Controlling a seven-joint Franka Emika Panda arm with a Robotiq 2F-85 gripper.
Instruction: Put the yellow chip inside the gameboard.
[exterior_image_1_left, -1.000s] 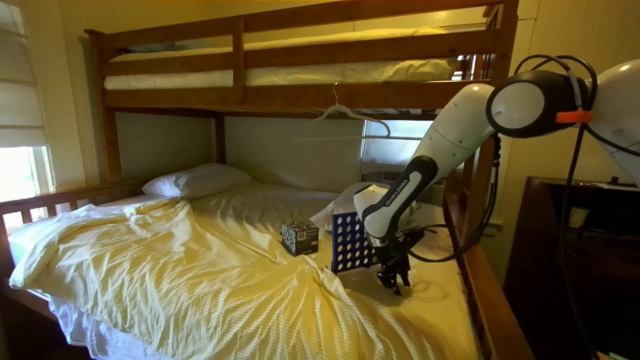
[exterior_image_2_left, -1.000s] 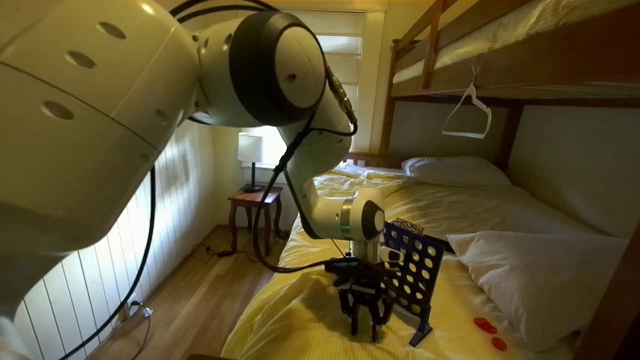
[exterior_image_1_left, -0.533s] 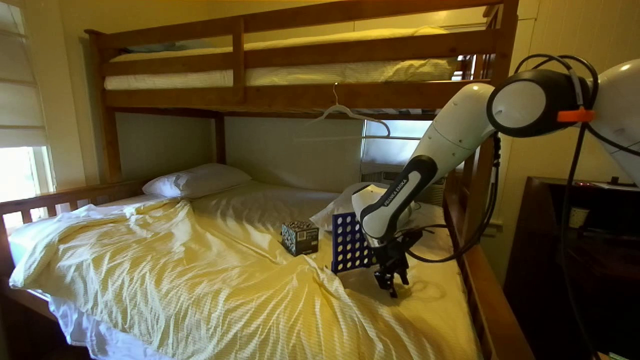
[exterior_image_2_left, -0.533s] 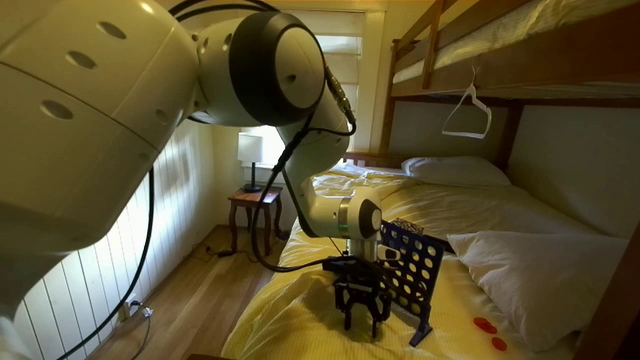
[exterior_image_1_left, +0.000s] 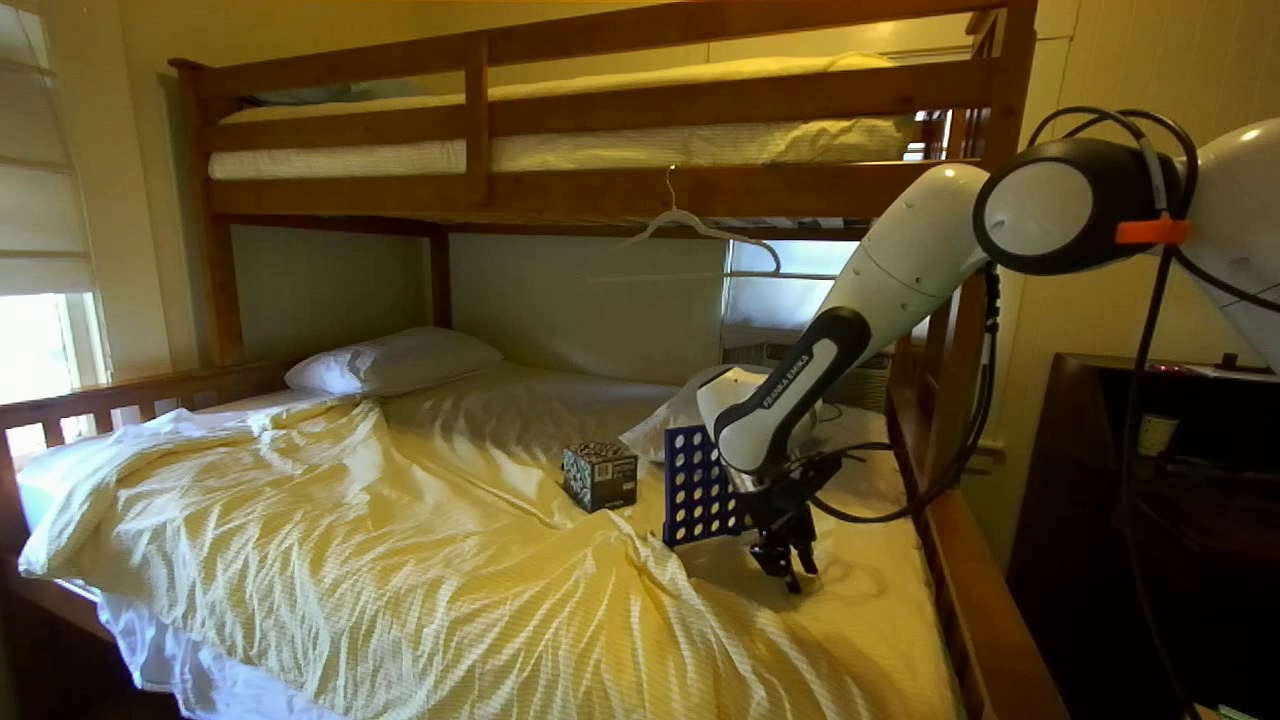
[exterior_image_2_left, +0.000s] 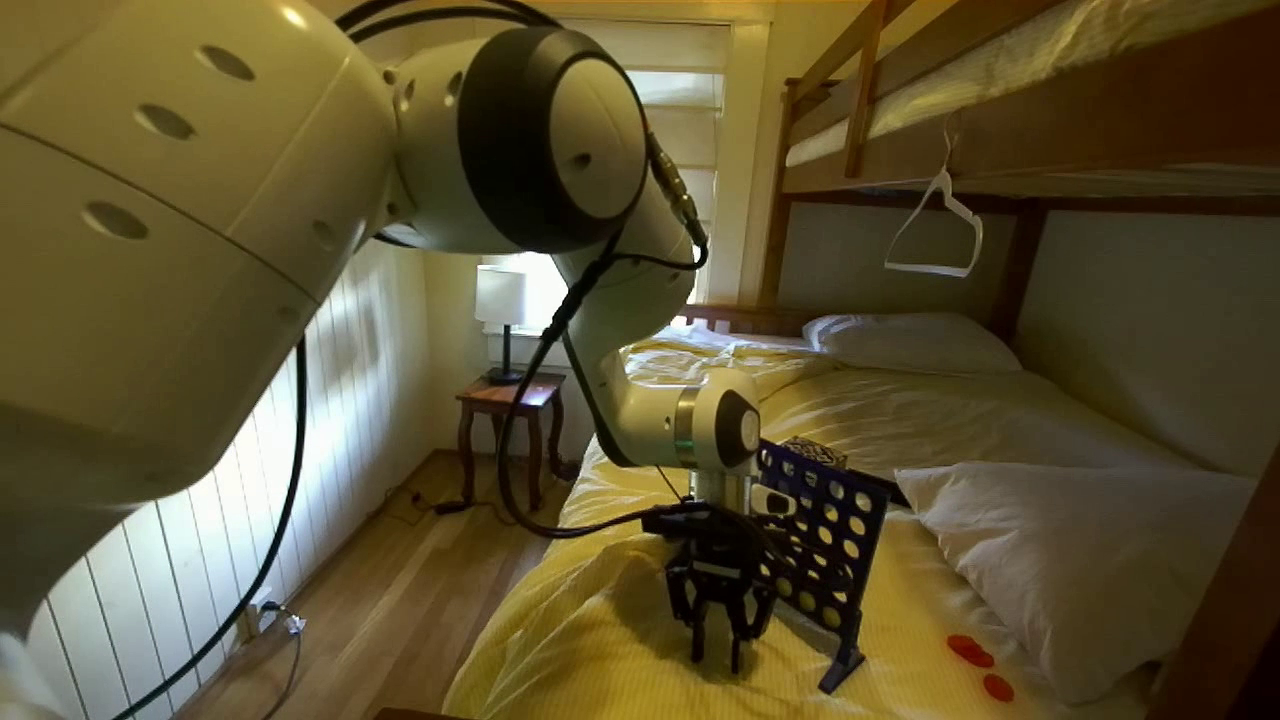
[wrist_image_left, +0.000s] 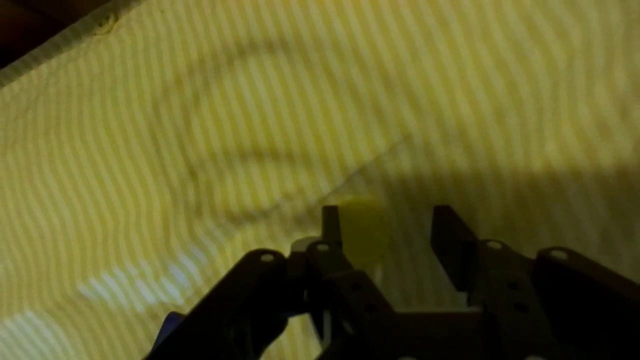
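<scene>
Plainly, the fingers (wrist_image_left: 452, 245) stand moderately apart at the lower centre of the wrist view, pinching nothing that shows, and the yellow chip (wrist_image_left: 364, 232), a blurred round disc, sits in the gap beside the finger at frame left; whether they touch I cannot tell. With the chip so off-centre, closing could shove it sideways instead of gripping it, and the soft, ribbed, yellow-and-pale sheet (wrist_image_left: 275, 110) could let it sink or slip into a crease. Its colour nearly matches that cloth, so its edge is easy to misjudge. Just right of the fingers in an exterior view stands the gameboard (exterior_image_2_left: 842, 520), a flat, footed, dark-blue panel pierced by rows of round holes; a bump could topple it, since the bedding probably yields. Farther off, toward lower right, lie flat red chips (exterior_image_2_left: 972, 653), near a plump white pillow (exterior_image_2_left: 1070, 560), and behind the board's upper edge shows a square-cornered, mottled box (exterior_image_2_left: 812, 452).
</scene>
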